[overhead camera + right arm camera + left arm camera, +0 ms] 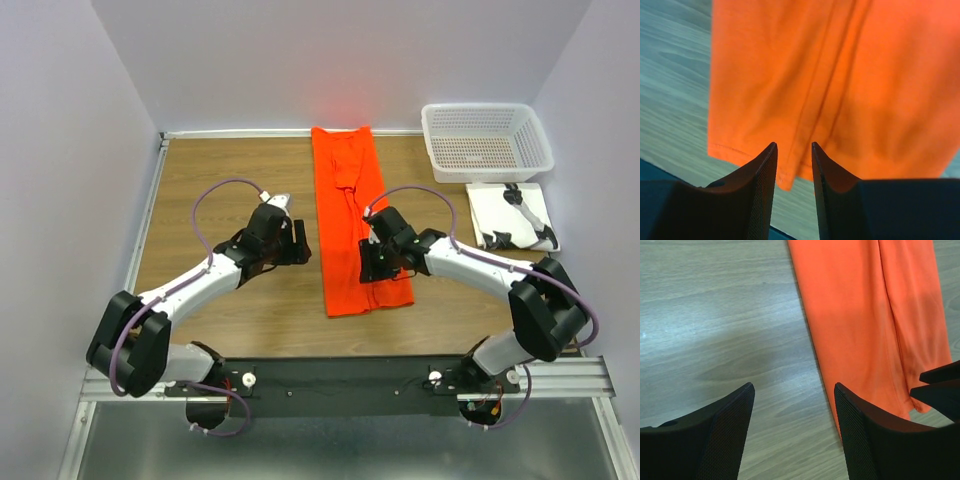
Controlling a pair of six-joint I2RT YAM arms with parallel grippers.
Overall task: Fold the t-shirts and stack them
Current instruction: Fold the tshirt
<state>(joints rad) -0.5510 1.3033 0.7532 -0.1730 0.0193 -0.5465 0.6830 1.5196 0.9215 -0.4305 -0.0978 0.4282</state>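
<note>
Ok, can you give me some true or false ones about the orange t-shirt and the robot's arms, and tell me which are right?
1. The t-shirt lies as a long narrow strip on the table. True.
2. The t-shirt is inside the white basket. False: the basket stands apart at the far right corner, and the shirt lies on the table.
3. The left end effector is above bare wood beside the shirt, its jaws apart with nothing between them. True.
4. The right end effector is above the basket. False: it is above the shirt's near end.
</note>
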